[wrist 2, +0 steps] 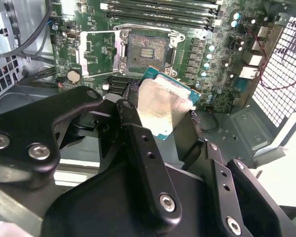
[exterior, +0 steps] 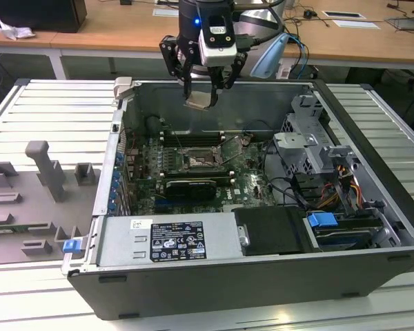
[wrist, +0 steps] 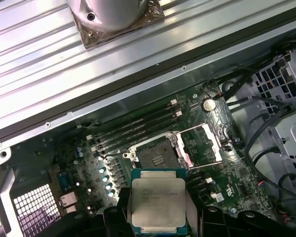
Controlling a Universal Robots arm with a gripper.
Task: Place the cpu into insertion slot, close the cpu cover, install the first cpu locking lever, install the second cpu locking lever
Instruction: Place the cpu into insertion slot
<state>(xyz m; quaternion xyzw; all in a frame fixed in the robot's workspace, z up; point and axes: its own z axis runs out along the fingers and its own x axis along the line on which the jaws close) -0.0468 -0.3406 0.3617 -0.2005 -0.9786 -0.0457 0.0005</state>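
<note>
A: Where, the small flat square cpu with silver-grey metal top (wrist: 159, 205)?

B: Clamped by 2 opposite edges between the black fingers of the gripper (wrist: 159, 217), so closed on the chip. Hanging in the air over the open case, a little tilted in the exterior view, touching nothing else.

A: And the square dark insertion slot with silvery metal rim (wrist 2: 147, 52)?

B: Below the chip, well apart from it, set in the green circuit board (wrist: 237, 173). Uncovered and empty, contact field visible in both wrist views.

A: The thin square silver-grey cpu cover with the window (wrist 2: 79, 52)?

B: Flipped open, just beside the slot, joined to 1 edge of it. Green board seen through the window.

A: Around the slot?

B: Long black memory sticks (exterior: 196, 138) in a row on 1 side, towards the back wall in the exterior view. Long black graphics card (exterior: 190, 186) on the other side, towards the front wall. All inside the large dark grey computer case (exterior: 214, 276), lying open on the ribbed light-grey metal table (exterior: 48, 103). On that table, at the exterior view's left, a grey plastic fixture tray (exterior: 34, 200), well apart from the gripper.
</note>
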